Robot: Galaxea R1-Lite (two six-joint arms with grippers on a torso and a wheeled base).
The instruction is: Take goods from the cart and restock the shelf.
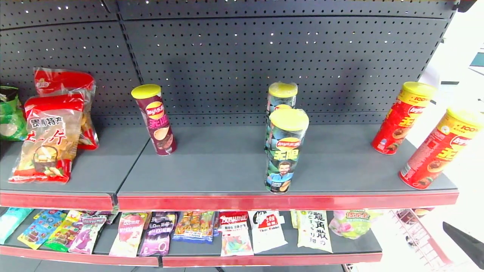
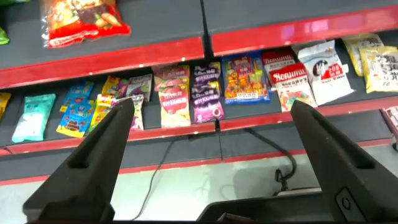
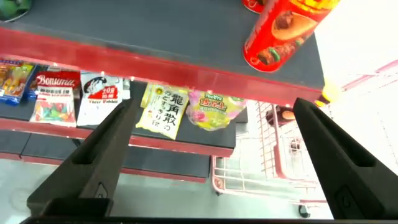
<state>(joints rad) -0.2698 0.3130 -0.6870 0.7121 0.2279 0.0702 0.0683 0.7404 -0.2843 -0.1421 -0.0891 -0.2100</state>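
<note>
On the upper shelf (image 1: pixel 227 158) stand a purple chip can (image 1: pixel 154 119), two dark cans with yellow lids (image 1: pixel 286 151) (image 1: pixel 281 98) one behind the other, and two red cans (image 1: pixel 402 117) (image 1: pixel 440 147) at the right end. The pink wire cart (image 3: pixel 267 168) sits low, beyond the shelf's right end, with a can (image 3: pixel 286 115) partly visible inside. My right gripper (image 3: pixel 216 106) is open and empty, hanging below the upper shelf's right end, near the front red can (image 3: pixel 283 28). My left gripper (image 2: pixel 211 106) is open and empty, facing the lower shelf (image 2: pixel 261 118).
Red snack bags (image 1: pixel 47 139) and a green bag (image 1: pixel 11 117) fill the upper shelf's left part. Candy packets (image 1: pixel 196 226) line the lower shelf. Bare shelf lies between the purple can and the dark cans. A cable (image 2: pixel 273 152) runs across the floor below.
</note>
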